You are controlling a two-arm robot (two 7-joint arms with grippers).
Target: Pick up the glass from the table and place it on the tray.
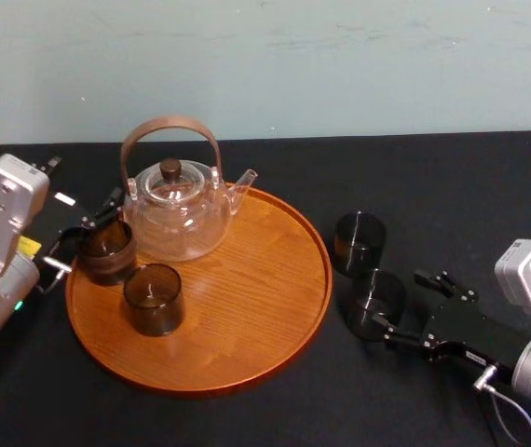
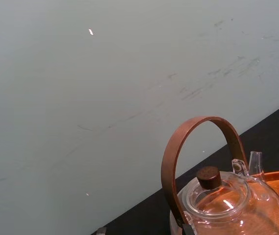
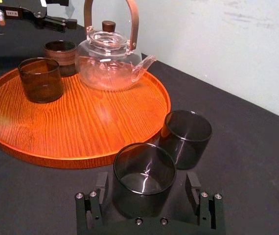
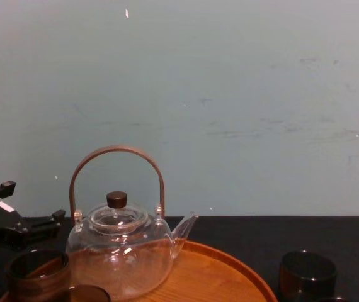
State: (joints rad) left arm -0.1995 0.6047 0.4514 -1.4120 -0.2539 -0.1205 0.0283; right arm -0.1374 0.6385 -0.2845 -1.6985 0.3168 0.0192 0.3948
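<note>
At the far left, the left pincer hung over the left rim of the tray, just beside the rear tumbler; it was spread. The tray, round, orange-brown and low-rimmed, lay on the black-clothed surface; the rear tumbler stood at its left edge, and a front tumbler stood just beside it, nearer the robot. Behind them, still on the tray, stood a clear teapot with an arched brown handle, a dark knob on its lid and its spout turned to the right.

Right of the tray, off its rim and on the cloth, stood the glass; it was a short, handleless cylinder of smoky dark-brown glass, upright, see-through enough to show the cloth beneath and with a pale glint on its inner floor. Just behind it, nearly touching it, stood a spare tumbler of the same kind, close against the tray's rim. The right pincer reached in from the right and was held a little above the surface; it was spread, one black finger on either side of the glass with a narrow gap left on each side, so the glass stood between the fingers, not pinched.
</note>
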